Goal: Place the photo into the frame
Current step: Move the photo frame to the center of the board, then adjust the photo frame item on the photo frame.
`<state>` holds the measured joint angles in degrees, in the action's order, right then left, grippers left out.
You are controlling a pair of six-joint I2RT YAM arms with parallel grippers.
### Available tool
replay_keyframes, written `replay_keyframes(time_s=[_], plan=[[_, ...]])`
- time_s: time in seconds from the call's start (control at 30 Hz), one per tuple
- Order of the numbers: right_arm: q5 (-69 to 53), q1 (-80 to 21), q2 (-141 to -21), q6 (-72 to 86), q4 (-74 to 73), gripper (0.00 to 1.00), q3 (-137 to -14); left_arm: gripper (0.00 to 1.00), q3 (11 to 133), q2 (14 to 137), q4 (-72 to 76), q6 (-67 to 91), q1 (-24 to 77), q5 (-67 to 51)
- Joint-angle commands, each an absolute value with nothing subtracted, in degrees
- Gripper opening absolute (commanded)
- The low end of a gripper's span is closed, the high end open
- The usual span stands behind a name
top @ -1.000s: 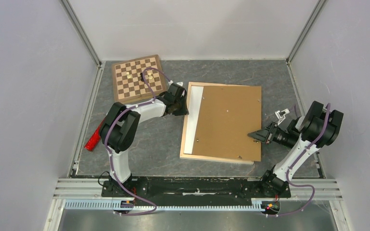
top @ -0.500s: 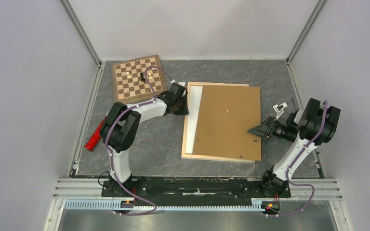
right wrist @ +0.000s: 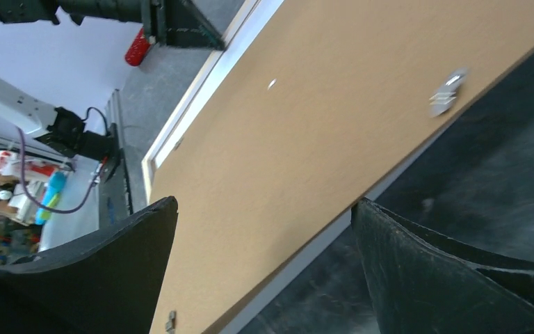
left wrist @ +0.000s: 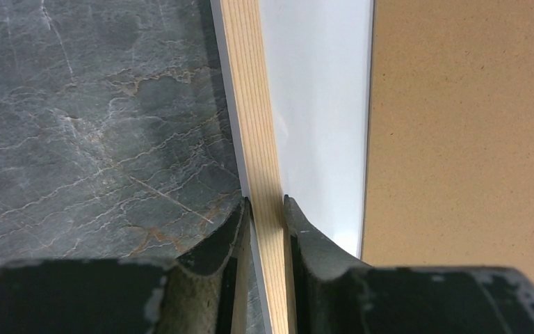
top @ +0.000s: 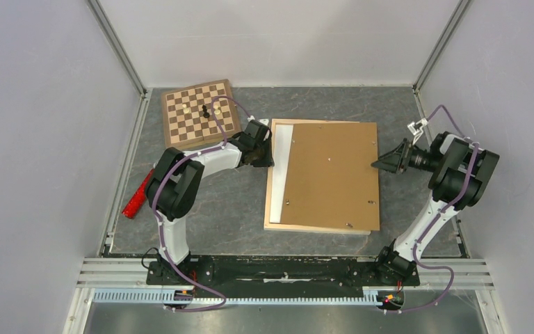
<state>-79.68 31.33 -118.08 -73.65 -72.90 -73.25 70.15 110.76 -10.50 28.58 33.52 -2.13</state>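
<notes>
Frame [left wrist: 254,139] lies on grey veined tabletop [top: 229,209] between plain pale walls [top: 42,139].

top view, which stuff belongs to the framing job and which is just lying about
Job: frame, clamped by the left gripper; photo, white back up inside it; brown backing board on top; right gripper, open at the board's right edge.
Lying about: chessboard; red object at far left.

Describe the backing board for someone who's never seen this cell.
On the grey table, right of centre, lies the wooden frame. The backing board is the plain brown sheet on it; the strip at its left is white, the chessboard checkered.
</notes>
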Motion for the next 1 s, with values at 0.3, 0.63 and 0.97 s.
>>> replay_keyframes(time_s=[0.3,0.63,0.97], plan=[[-57.1,30.1,-105.5,-16.4,-11.9,0.98,-67.7,0.02,70.6,112.7,-11.3,24.6,34.9,-6.4],[-32.8,22.8,-90.9,-18.4,2.0,0.98,-58.1,0.02,71.0,112.6,-12.5,24.8,34.9,-6.1],[-15.4,15.0,-77.6,-11.7,2.1,0.98,-51.5,0.02,73.4,111.7,-14.9,24.4,34.9,-6.1]])
